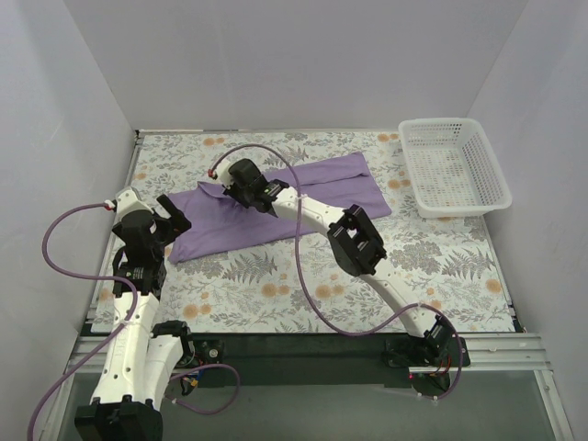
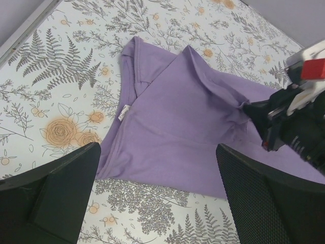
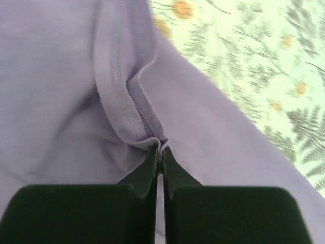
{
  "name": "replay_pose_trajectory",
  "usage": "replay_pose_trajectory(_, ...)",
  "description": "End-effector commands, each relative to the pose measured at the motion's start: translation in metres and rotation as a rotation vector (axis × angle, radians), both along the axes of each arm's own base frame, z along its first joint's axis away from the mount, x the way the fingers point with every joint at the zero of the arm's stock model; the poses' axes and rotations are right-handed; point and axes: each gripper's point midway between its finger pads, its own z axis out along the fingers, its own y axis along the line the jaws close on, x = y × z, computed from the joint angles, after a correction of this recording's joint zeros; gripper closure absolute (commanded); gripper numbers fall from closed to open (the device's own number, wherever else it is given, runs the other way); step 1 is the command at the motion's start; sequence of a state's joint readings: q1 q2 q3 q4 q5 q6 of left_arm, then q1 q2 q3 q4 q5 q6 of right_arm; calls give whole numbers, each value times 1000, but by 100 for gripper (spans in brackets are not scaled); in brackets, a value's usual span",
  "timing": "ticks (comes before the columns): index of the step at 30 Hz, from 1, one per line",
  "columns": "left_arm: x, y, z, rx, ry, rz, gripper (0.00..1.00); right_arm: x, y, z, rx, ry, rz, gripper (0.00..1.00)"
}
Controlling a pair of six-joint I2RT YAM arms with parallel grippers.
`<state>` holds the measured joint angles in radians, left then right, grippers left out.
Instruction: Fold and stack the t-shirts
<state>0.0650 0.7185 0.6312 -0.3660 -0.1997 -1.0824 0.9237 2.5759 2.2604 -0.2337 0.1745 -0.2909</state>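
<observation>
The right gripper (image 3: 161, 148) is clenched on the hem of the plain lavender-purple cloth t-shirt (image 1: 342, 188), which lies lengthwise left-to-right across the floral bench (image 1: 276, 289). The left gripper (image 2: 157, 170) (jaws wide) hovers nearer its left end.

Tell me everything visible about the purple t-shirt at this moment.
The t-shirt is plain lavender, soft-looking cloth with no print and a small white label at one edge. It lies partly folded and rumpled in a long slanted band on the floral table, across the far middle. The right gripper is shut on a bunched fold beside a stitched hem, and the cloth gathers into creases there.
</observation>
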Motion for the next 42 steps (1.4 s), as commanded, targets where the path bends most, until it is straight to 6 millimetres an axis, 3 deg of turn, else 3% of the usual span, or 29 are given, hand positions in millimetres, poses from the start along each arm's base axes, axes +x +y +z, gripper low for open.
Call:
replay_pose_trajectory(1, 2, 0, 7, 3, -15, 5, 3, 38, -23, 68, 99, -99, -99, 99)
replay_pose_trajectory(3, 2, 0, 7, 2, -13, 2, 3, 47, -32, 70, 97, -109, -129, 94)
replay_pose_trajectory(6, 3, -1, 5, 2, -9, -1, 3, 60, -47, 74, 108, -107, -170, 71)
replay_pose_trajectory(10, 4, -3, 1, -5, 4, -10, 3, 72, -64, 81, 114, -105, -198, 48)
replay_pose_trajectory(11, 4, -3, -1, -7, 12, -13, 3, 72, -67, 80, 114, -95, -191, 40)
replay_pose_trajectory(12, 5, -4, -3, -10, 16, -15, 3, 65, -62, 88, 137, -75, -134, 26)
replay_pose_trajectory(13, 6, -4, -6, -13, 26, -17, 3, 61, -66, 82, 112, -63, -100, 20)
replay_pose_trajectory(15, 7, -6, -10, -21, 42, -24, 3, 35, -57, 90, 123, -6, 74, 9)
replay_pose_trajectory(16, 8, -6, -14, -25, 56, -24, 3, 19, -64, 72, 65, 35, 173, 8)
replay_pose_trajectory(17, 8, -7, -17, -31, 66, -27, 3, -5, -58, 91, 116, 64, 313, 8)
replay_pose_trajectory(18, 9, -8, -23, -38, 90, -30, 5, -20, -61, 92, 107, 59, 420, 8)
replay_pose_trajectory(19, 10, -10, -26, -41, 104, -38, 7, -45, -76, 71, 86, 141, 512, 8)
replay_pose_trajectory(20, 11, -13, -30, -51, 119, -52, 9, -79, -78, 93, 151, 168, 673, 8)
replay_pose_trajectory(21, 14, -14, -38, -58, 150, -58, 14, -92, -86, 94, 129, 133, 773, 9)
replay_pose_trajectory(22, 15, -15, -44, -64, 176, -62, 17, -117, -108, 68, 95, 226, 800, 10)
replay_pose_trajectory(23, 15, -15, -50, -71, 202, -65, 20, -128, -119, 87, 98, 185, 822, 10)
replay_pose_trajectory(26, 18, -17, -69, -93, 286, -84, 32, -150, -159, 76, 43, 205, 788, 12)
replay_pose_trajectory(29, 26, -16, -84, -106, 345, -109, 43, -163, -198, 64, 60, 286, 710, 15)
replay_pose_trajectory(30, 27, -16, -95, -116, 387, -117, 45, -157, -213, 64, 75, 300, 669, 15)
replay_pose_trajectory(31, 32, -14, -94, -114, 391, -121, 51, -157, -222, 63, 85, 307, 653, 15)
replay_pose_trajectory(33, 35, -11, -105, -111, 440, -120, 55, -155, -244, 63, 122, 328, 606, 16)
replay_pose_trajectory(38, 44, 2, -104, -48, 474, -93, 55, -154, -269, 70, 190, 351, 550, 17)
replay_pose_trajectory(42, 35, 2, -119, -56, 547, -99, 55, -144, -286, 73, 213, 361, 490, 18)
